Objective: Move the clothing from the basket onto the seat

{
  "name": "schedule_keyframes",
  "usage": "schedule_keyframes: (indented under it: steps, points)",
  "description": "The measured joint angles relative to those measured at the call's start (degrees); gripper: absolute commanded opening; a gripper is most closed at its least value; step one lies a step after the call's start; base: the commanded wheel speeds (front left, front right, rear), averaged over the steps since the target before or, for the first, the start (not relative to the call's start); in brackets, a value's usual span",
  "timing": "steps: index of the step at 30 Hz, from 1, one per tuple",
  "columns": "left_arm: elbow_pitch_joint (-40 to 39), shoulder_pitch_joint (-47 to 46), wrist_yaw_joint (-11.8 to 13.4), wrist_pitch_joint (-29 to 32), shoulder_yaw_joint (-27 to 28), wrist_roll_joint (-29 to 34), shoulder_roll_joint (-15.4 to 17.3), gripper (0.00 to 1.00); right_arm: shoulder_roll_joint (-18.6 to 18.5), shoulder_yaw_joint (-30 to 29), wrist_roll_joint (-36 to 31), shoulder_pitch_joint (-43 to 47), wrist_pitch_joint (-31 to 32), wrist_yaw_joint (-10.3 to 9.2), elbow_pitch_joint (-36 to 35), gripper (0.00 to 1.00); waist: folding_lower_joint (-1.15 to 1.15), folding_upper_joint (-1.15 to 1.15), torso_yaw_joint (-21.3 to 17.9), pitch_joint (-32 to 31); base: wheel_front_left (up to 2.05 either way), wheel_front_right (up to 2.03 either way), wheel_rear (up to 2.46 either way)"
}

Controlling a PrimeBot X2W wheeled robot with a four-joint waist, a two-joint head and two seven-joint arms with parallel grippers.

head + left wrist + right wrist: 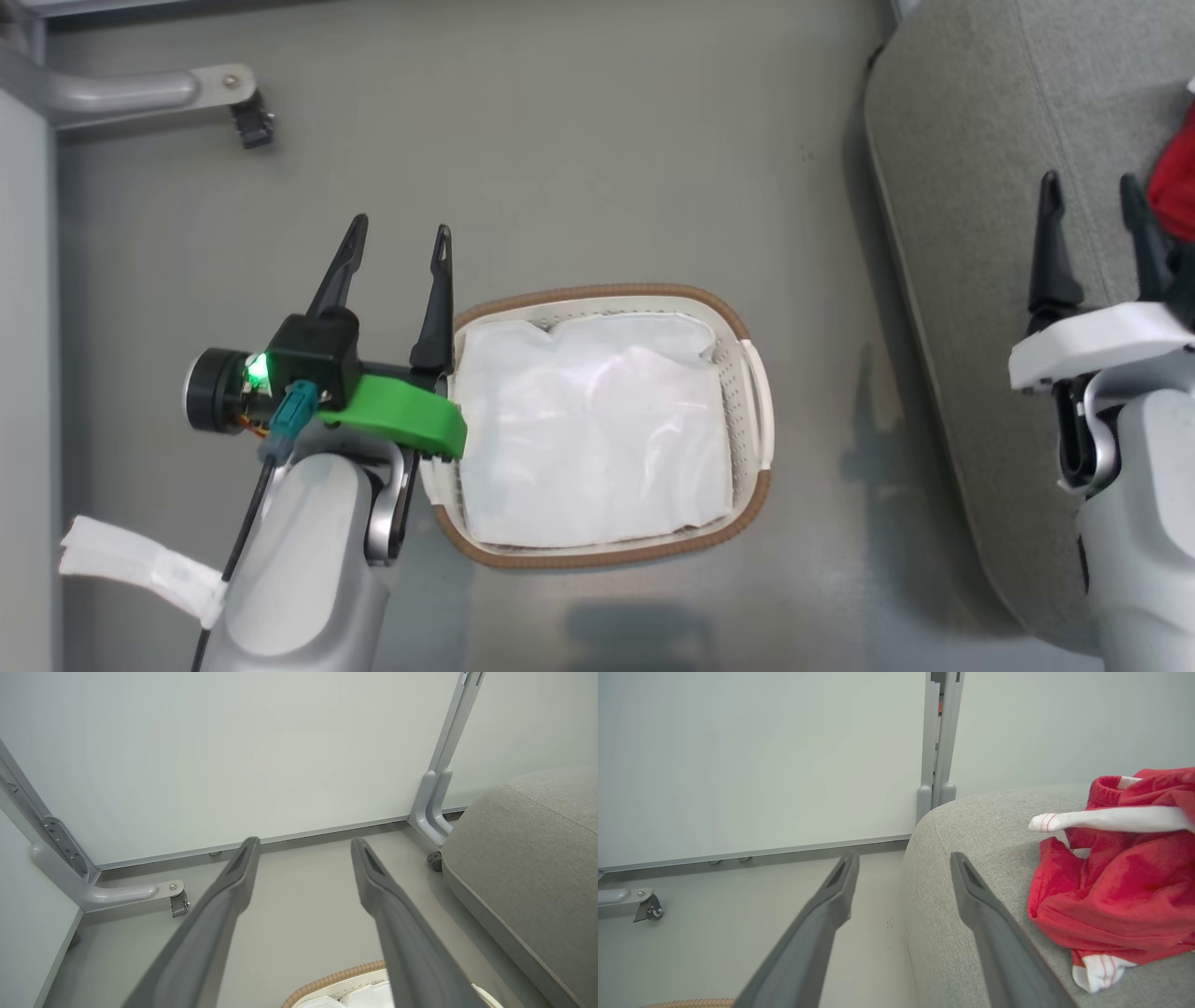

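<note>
1. Black fingers [339,271] of the left gripper [401,226] were spread wide with nothing between them, just beside the left end of the laundry basket [607,291].
2. A white liner cloth [597,429] was seen lying in the basket, and no red garment was seen on it.
3. Right of the basket, across bare floor [822,280], the grey sofa cushion [971,187] was seen. The right gripper [1090,182] was held above it, jaws wide and empty.
4. Furthest right, the red jersey [1111,882] was found bunched on the cushion, near the right gripper but apart from it.
5. The transfer was judged done, with only a retreat left. That would best be done by drawing the right gripper straight back, jaws wide, so that the white trim is not snagged.
</note>
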Motion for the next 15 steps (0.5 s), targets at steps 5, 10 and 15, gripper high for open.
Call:
schedule_keyframes:
  steps: [5,10,15]
  points:
    - [-0.3,3.2,0.1,0.0,2.9,1.1,0.0,1.0,0.7,1.6,-1.1,1.8,0.0,0.0,0.6,1.0,0.0,0.0,2.4,-2.5,0.0,0.0,0.0]
    - [-0.7,7.0,0.2,0.0,5.8,2.3,-0.1,1.0,2.1,3.1,-1.2,4.0,0.0,0.0,0.1,1.0,0.0,0.0,3.5,-5.2,0.0,0.0,0.0]
    - [-1.4,10.6,-0.2,0.0,8.2,1.4,-0.1,1.0,2.8,4.7,-1.6,6.4,0.0,0.0,-0.8,1.0,0.0,0.0,4.2,-7.7,0.0,0.0,0.0]
